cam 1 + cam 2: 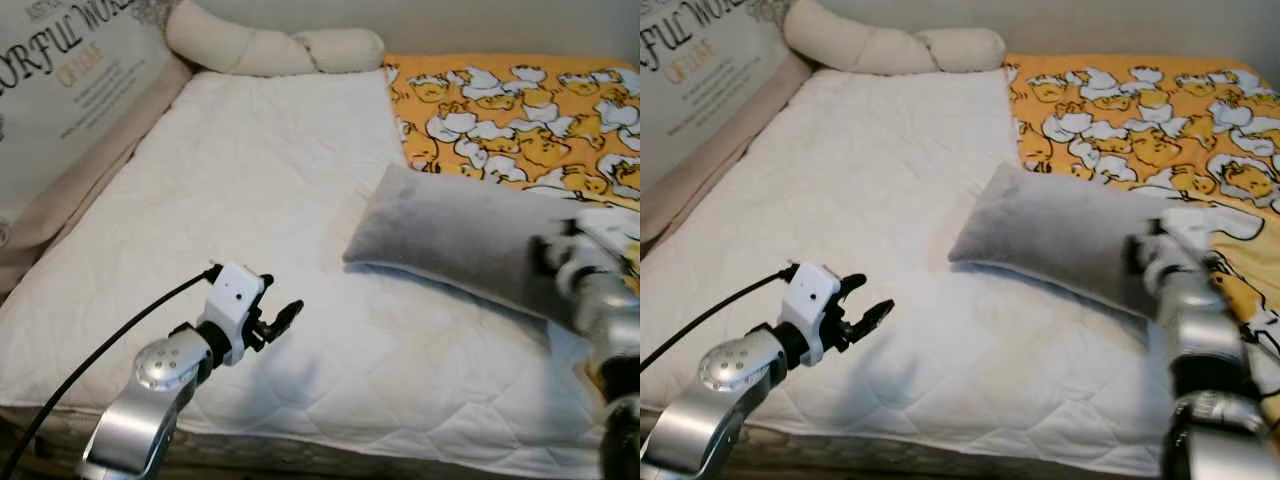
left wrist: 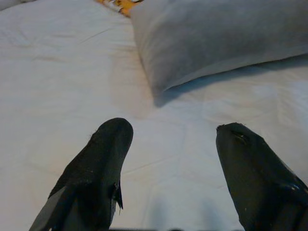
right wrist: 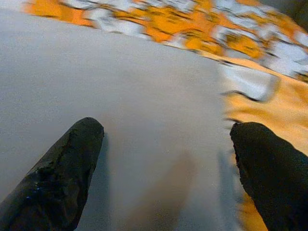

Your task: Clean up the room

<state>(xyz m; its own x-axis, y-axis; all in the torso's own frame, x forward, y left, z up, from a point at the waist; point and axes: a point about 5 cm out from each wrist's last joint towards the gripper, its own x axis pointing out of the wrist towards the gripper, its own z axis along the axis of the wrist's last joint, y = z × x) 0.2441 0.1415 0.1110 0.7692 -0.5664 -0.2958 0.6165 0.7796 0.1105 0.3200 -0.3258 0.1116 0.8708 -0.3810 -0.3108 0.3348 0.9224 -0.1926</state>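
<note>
A grey pillow (image 1: 450, 235) lies slantwise on the bed's white quilted cover (image 1: 250, 190), its far end resting on an orange blanket with a duck print (image 1: 520, 110). My left gripper (image 1: 275, 312) hovers open above the white cover near the bed's front edge, to the left of the pillow and pointing at its near corner (image 2: 159, 91). My right gripper (image 3: 168, 139) is open just above the pillow's right end, with its fingers (image 3: 72, 163) spread over the grey fabric. In the eye views the right wrist (image 1: 580, 270) looks blurred.
A cream knotted bolster (image 1: 270, 48) lies along the head of the bed. At the left stands a padded side panel with a printed board (image 1: 60, 80). The bed's front edge (image 1: 350, 445) runs right below my arms. A black cable (image 1: 110, 340) trails from the left wrist.
</note>
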